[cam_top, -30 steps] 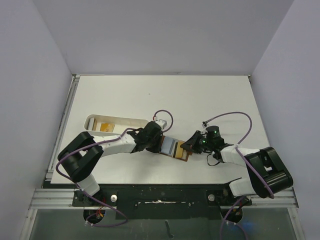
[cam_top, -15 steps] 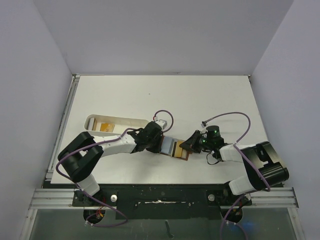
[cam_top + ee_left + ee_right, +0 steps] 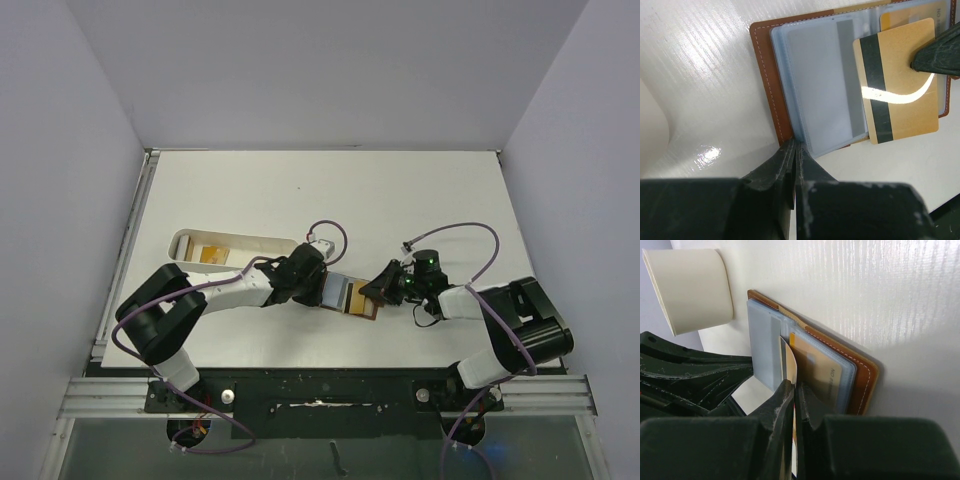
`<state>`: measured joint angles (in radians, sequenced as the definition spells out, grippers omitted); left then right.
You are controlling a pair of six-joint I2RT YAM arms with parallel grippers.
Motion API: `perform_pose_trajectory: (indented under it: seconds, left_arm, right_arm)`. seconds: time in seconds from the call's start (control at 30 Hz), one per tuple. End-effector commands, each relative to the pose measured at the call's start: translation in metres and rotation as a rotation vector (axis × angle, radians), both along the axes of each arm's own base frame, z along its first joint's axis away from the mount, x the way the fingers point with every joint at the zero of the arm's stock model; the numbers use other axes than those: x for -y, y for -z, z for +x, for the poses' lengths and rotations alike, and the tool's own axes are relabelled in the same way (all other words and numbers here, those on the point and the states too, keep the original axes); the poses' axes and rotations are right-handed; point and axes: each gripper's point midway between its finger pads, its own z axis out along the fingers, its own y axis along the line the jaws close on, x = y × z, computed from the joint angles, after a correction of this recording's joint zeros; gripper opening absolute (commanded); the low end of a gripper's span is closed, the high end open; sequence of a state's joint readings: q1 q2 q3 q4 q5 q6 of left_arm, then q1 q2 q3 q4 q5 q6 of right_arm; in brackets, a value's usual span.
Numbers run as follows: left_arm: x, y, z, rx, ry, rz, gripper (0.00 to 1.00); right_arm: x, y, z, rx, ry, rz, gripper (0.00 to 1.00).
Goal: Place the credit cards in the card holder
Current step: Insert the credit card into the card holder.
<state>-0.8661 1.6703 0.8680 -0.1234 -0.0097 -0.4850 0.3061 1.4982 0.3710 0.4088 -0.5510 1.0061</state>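
Right elbow tucked in. Right claw (image 3: 792, 385) grips yellow-orange card (image 3: 905, 100), left claw (image 3: 795, 147) pinches card holder (image 3: 767, 75); skewed card may miss clear pocket (image 3: 815, 85).

A white table (image 3: 420, 190) spreads out under and beyond the left fingers (image 3: 782, 167) and the right fingers (image 3: 780, 407), its surface finely ribbed and catching soft glare, with one bright spot just beside the left fingers' tips. Plain pale lilac-grey walls (image 3: 330, 70) close it in on the far side and both flanks. A metal rail (image 3: 120, 260) edges one side of the table, well apart from the fingers, and a dark frame (image 3: 320, 400) runs along the near edge.
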Motion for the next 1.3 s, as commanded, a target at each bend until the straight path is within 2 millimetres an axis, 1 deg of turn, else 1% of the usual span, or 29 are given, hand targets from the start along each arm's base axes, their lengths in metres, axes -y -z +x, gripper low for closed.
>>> perform_pose_trajectory:
  seconds: [0.0,0.3,0.73,0.97,1.13,1.27]
  left_arm:
    - [0.004,0.001,-0.002,0.014,0.019,0.001,0.0]
    - [0.004,0.001,-0.002,0.014,0.023,0.005,0.0]
    - [0.005,0.004,-0.003,0.011,0.026,0.015,0.0]
    - [0.002,0.008,-0.005,0.002,0.027,0.026,0.0]
    - [0.006,0.006,-0.005,0.007,0.032,0.016,0.0]
    - [0.007,0.007,-0.006,0.005,0.034,0.013,0.0]
  right_arm:
    - [0.003,0.001,0.01,0.026,0.01,-0.019,0.0]
    - [0.0,-0.001,0.015,0.032,0.006,0.002,0.0]
    - [0.005,-0.001,0.028,0.069,0.032,-0.037,0.0]
    - [0.007,0.006,0.029,0.07,0.041,-0.051,0.0]
    - [0.007,0.006,0.033,0.079,0.046,-0.051,0.0]
    - [0.004,0.007,0.034,0.078,0.038,-0.052,0.0]
